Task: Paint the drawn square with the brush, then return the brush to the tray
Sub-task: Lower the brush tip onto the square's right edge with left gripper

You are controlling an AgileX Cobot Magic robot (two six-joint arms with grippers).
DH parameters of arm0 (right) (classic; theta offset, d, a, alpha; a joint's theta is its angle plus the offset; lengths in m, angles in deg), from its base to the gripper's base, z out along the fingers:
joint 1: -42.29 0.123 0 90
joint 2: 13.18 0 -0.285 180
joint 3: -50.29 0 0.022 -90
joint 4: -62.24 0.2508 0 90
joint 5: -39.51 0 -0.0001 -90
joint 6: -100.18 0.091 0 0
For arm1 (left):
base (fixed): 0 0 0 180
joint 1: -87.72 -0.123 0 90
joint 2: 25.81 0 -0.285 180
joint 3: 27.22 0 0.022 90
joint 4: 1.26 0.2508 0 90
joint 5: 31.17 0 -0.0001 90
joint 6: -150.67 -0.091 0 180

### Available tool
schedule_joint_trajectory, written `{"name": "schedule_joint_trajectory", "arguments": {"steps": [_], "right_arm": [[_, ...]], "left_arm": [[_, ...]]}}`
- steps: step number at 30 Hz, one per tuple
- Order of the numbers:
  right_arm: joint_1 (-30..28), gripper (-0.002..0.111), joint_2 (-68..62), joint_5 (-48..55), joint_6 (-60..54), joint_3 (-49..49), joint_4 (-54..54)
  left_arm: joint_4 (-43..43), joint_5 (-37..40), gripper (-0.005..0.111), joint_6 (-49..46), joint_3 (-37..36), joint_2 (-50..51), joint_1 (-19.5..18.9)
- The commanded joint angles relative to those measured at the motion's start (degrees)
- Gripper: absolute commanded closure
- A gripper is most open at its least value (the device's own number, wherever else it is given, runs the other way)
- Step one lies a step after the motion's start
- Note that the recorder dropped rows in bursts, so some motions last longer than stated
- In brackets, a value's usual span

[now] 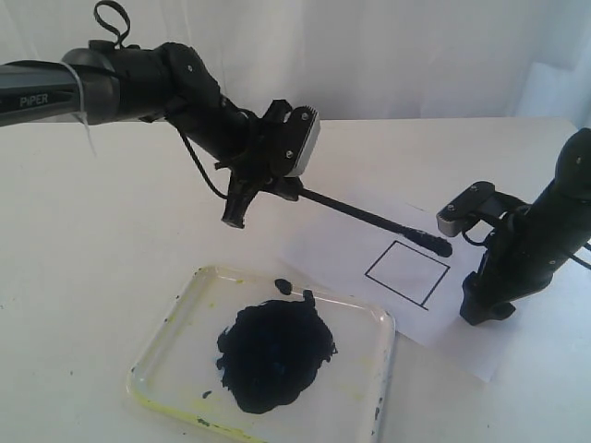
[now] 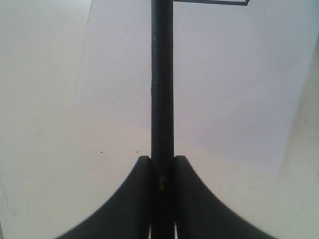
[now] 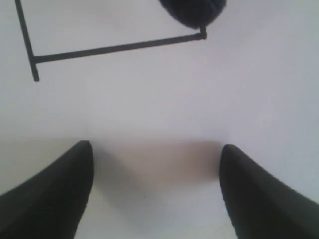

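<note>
The brush [image 1: 369, 218] is a long thin black stick. My left gripper [image 1: 294, 189] is shut on its handle end and holds it slanting down to the right. In the left wrist view the brush [image 2: 162, 74] runs straight out from the closed left gripper [image 2: 162, 167]. Its dark paint-coated tip [image 1: 438, 245] hovers at the right corner of the drawn square [image 1: 406, 272], a bare thin-line outline. The right wrist view shows that tip [image 3: 192, 11] beside the square's line [image 3: 114, 50]. My right gripper [image 1: 487, 309] [image 3: 157, 149] stands open and empty on the paper, right of the square. The tray [image 1: 148, 388] lies at the front.
The white paper sheet [image 1: 332, 249] lies on the white table, right of the tray. A big blue-black paint blob [image 1: 275, 355] fills the tray's middle, with small dark drops [image 1: 283, 286] near its far rim. A white curtain hangs behind the table.
</note>
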Motion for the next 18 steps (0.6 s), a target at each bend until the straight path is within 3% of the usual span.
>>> {"name": "schedule_joint_trajectory", "arguments": {"steps": [1, 18], "right_arm": [[-0.1, 0.041, -1.3, -0.74, -0.03, 0.39, -0.63], [-0.1, 0.041, -1.3, -0.74, -0.03, 0.39, -0.63]], "left_arm": [[-2.0, 0.85, 0.107, -0.62, 0.21, 0.0, 0.53], [-2.07, 0.5, 0.107, -0.62, 0.21, 1.89, 0.63]]}}
